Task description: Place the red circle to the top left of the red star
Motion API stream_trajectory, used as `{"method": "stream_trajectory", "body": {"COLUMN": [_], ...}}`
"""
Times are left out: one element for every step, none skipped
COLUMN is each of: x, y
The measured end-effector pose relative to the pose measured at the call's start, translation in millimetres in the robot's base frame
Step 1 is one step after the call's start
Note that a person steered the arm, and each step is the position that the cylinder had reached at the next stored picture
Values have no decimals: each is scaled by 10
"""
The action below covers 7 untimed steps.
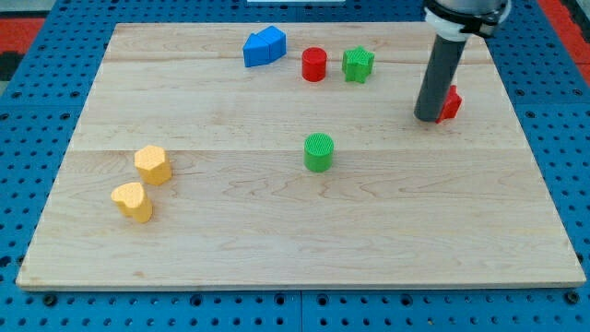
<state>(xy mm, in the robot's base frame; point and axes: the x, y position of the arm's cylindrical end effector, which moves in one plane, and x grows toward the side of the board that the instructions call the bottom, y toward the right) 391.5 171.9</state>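
No jaws on this rig; my tip point(428, 118) touches the small red star-shaped block point(450, 102), view's right. Small red circle block point(314, 65) sits top centre of wooden worktop point(277, 240), untouched. Next: reposition to its left, push rightward.

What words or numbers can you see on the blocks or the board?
None can be read: there is no writing in this view.
The wooden board is bare wood grain.
The red round block, the red block beside my tip, the green star block, the green round block, the two blue blocks and the two yellow blocks carry no letters or signs.
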Motion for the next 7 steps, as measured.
{"method": "stream_trajectory", "body": {"x": [267,82,-523,-941,-1156,-1302,-995], "y": [-671,-1621,-2017,-2253,-1787,-1717,-1220]}}
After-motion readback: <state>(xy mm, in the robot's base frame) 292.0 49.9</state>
